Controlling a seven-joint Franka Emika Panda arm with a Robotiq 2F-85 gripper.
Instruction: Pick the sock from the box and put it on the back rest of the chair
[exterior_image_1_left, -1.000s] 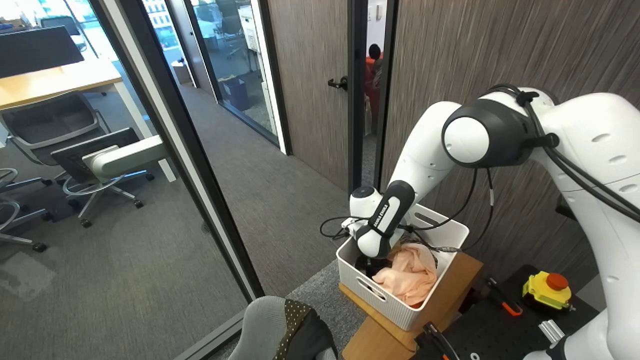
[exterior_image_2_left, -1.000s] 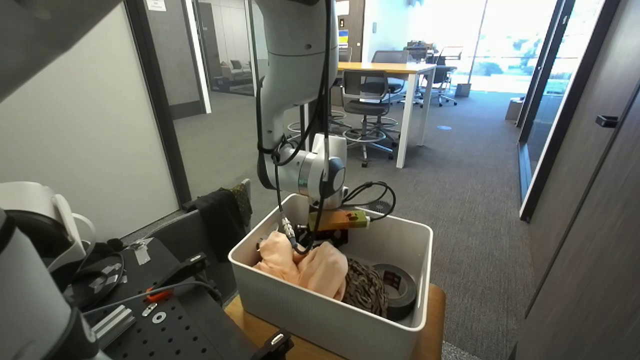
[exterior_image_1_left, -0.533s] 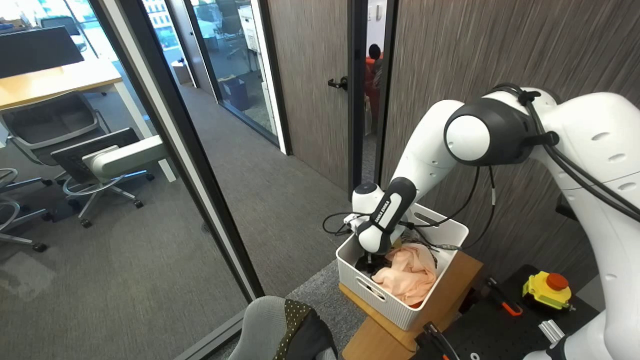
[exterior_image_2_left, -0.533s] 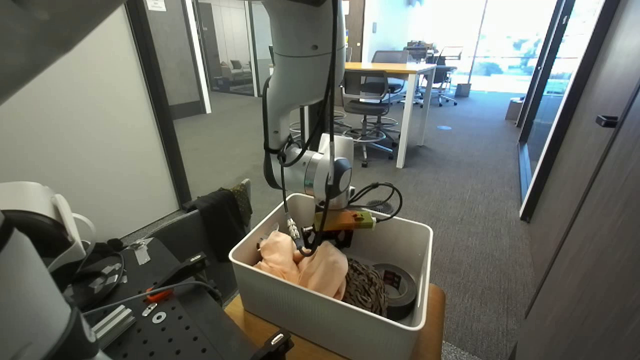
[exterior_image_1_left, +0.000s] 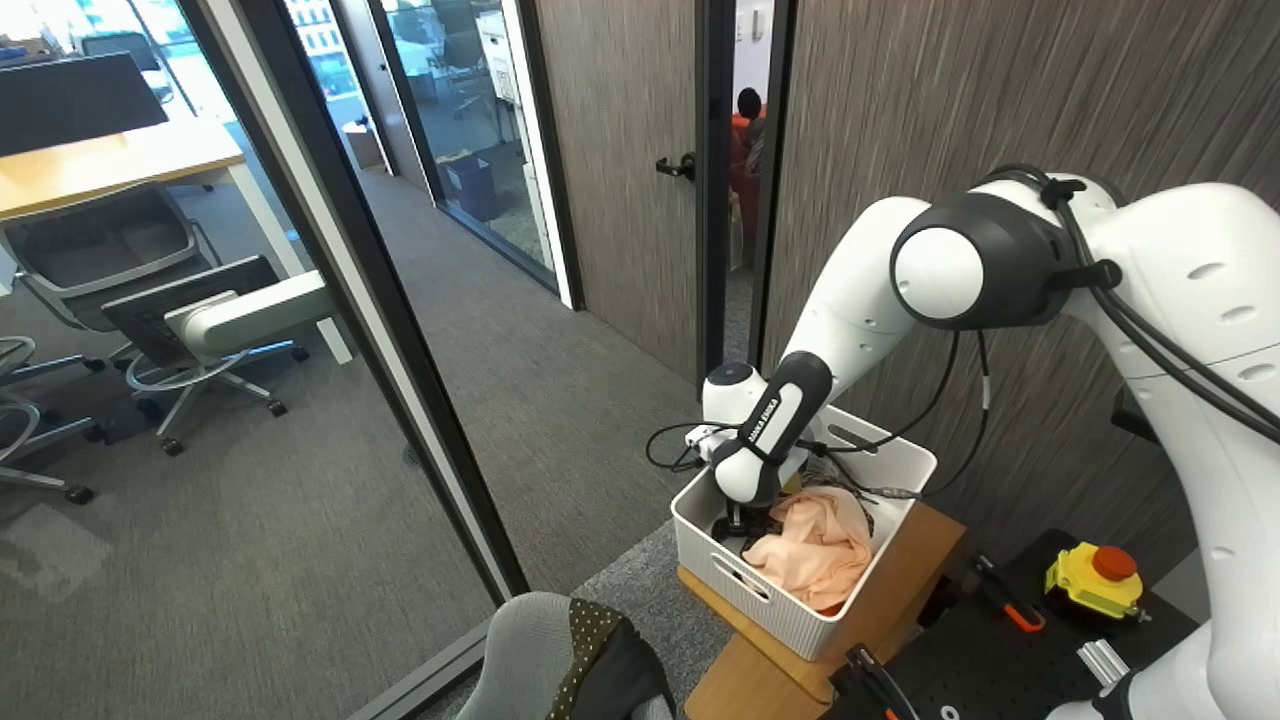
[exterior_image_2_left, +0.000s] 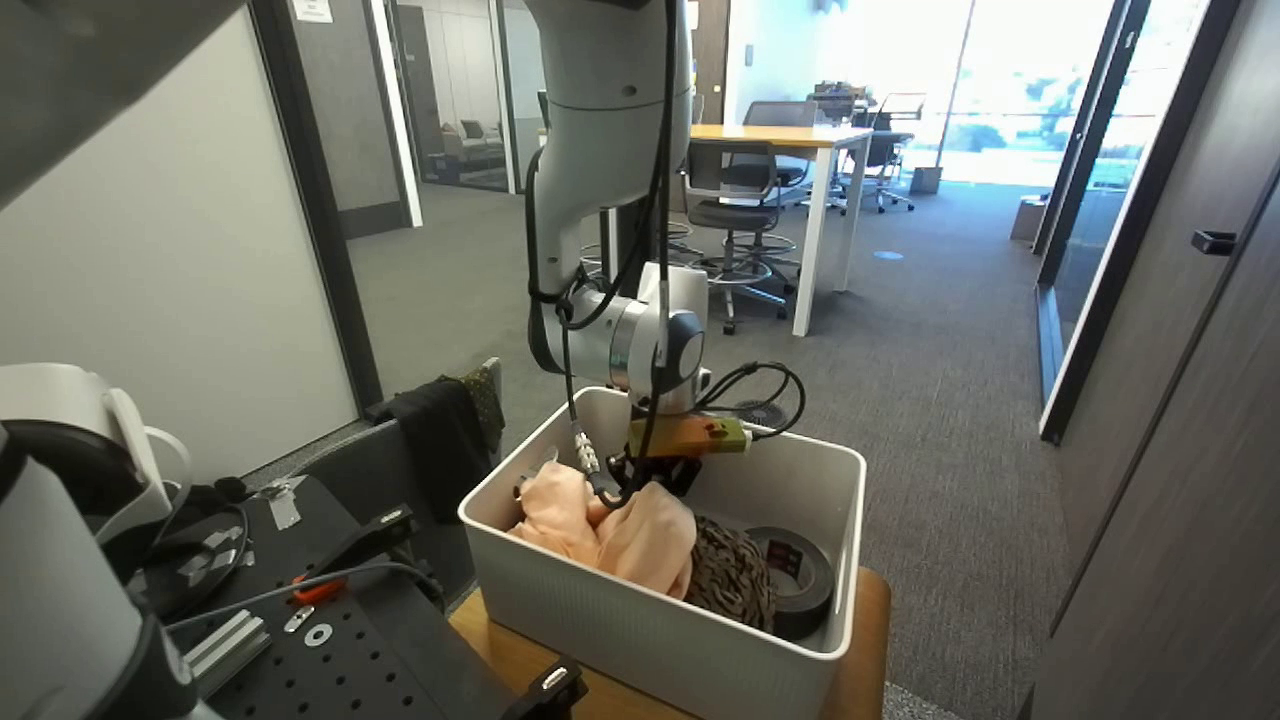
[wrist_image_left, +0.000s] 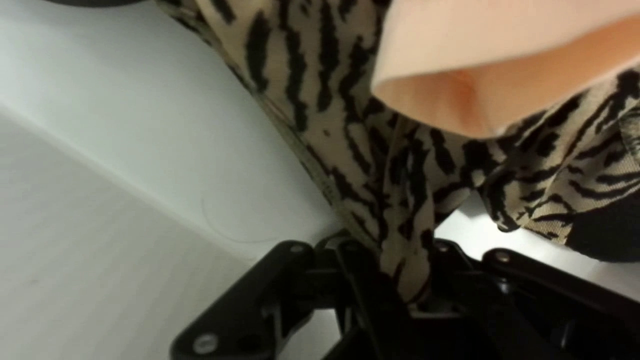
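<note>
Inside the white box (exterior_image_1_left: 800, 628), my gripper (wrist_image_left: 402, 272) is shut on a beige-and-black animal-print cloth (wrist_image_left: 320, 85). A fold of that cloth is pinched between the fingers (wrist_image_left: 365, 280) in the wrist view, and the rest spreads upward over the box floor. Whether this cloth is the sock, I cannot tell. In both exterior views the fingertips sit low inside the box, partly hidden. The grey back rest (exterior_image_1_left: 520, 660) of the chair stands beside the box, with a dark cloth (exterior_image_1_left: 615, 665) with a gold-dotted band draped over it.
A peach cloth (exterior_image_2_left: 650, 540) fills part of the box. A brown crumpled textile (exterior_image_2_left: 735, 580) and a black tape roll (exterior_image_2_left: 800, 580) lie near it. The box rests on a wooden stand (exterior_image_1_left: 760, 680). Cables (exterior_image_2_left: 770, 400) loop from the wrist. A glass partition frame (exterior_image_1_left: 450, 480) rises nearby.
The arm has shifted slightly to the right in an exterior view, then kept about the same height inside the box. The jaws seem to have come together. The box and chair have not moved.
</note>
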